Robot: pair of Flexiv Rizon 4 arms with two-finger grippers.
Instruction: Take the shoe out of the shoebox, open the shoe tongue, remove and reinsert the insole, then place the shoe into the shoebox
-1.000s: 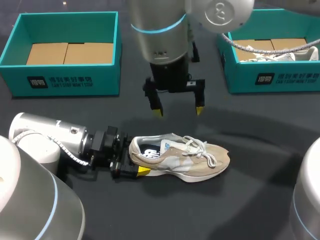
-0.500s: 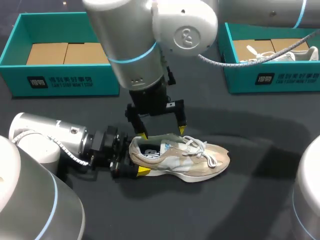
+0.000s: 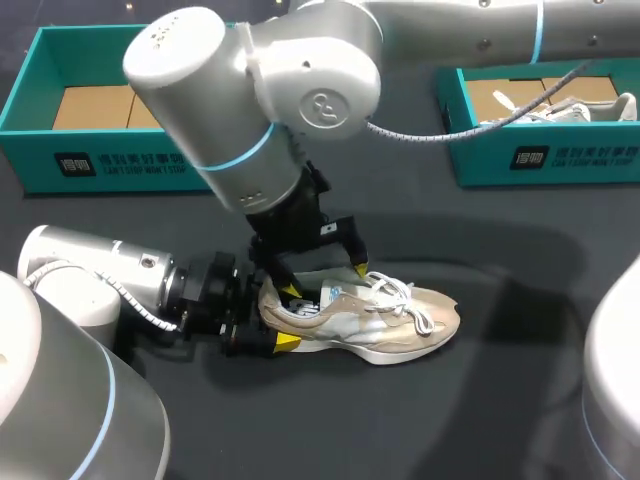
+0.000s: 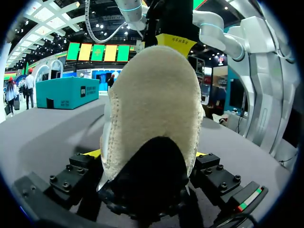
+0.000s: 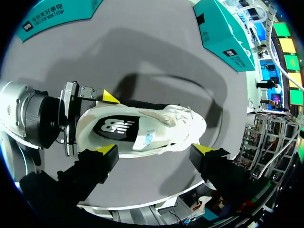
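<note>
At far left the empty shoebox (image 3: 130,165) shows only its cardboard floor. On the worktop (image 3: 500,400) the left gripper (image 4: 148,156) has its jaws clenched on the heel of the shoe (image 3: 370,320), which lies on its sole, long axis running rightward to the toe. The right gripper (image 3: 325,281) hangs just over the shoe's mouth, jaws released and spread along that axis, the heel-side tip perhaps touching the collar. The far shoebox (image 3: 560,158) holds a second shoe (image 3: 615,105)

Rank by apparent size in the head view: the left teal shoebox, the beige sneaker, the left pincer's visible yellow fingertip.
1. Teal cardboard shoebox at left, though partly hidden.
2. Beige suede sneaker.
3. Yellow fingertip of the left pincer.
</note>
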